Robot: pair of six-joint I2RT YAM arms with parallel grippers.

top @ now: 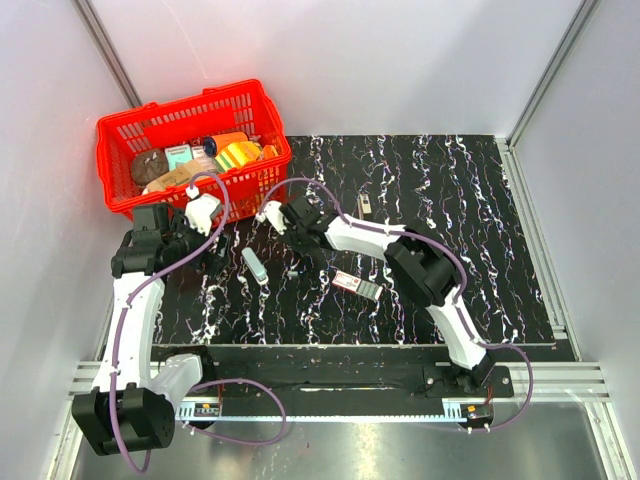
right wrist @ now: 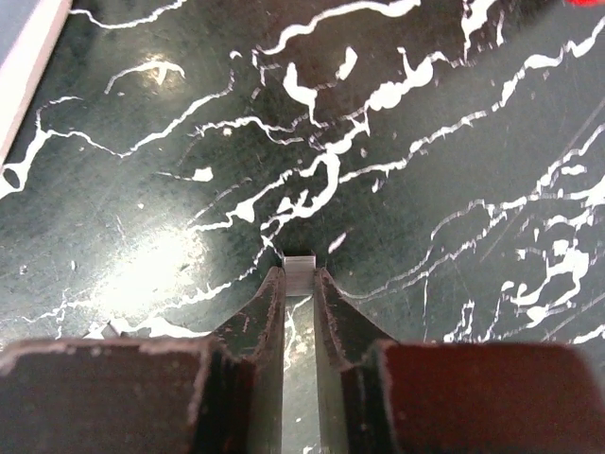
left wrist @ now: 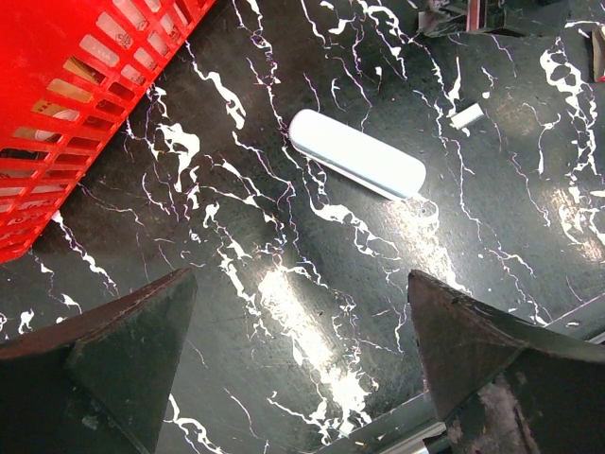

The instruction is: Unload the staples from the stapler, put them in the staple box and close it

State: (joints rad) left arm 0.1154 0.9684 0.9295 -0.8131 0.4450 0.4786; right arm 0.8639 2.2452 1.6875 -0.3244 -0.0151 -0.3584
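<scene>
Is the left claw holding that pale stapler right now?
No: the left gripper is spread wide and empty, and the stapler lies on the table beyond its fingertips.

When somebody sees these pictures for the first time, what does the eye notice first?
The red plastic basket of groceries stands at the far left of the black white-veined table. A pale oblong stapler lies flat before the open left pincer; the right pincer pinches a small silvery strip.

A basket (top: pixel 180 104) sits at the table's (top: pixel 480 250) far left corner. The stapler (top: pixel 254 266) lies before it, with a small box (top: pixel 357 284) to the stapler's right.
</scene>
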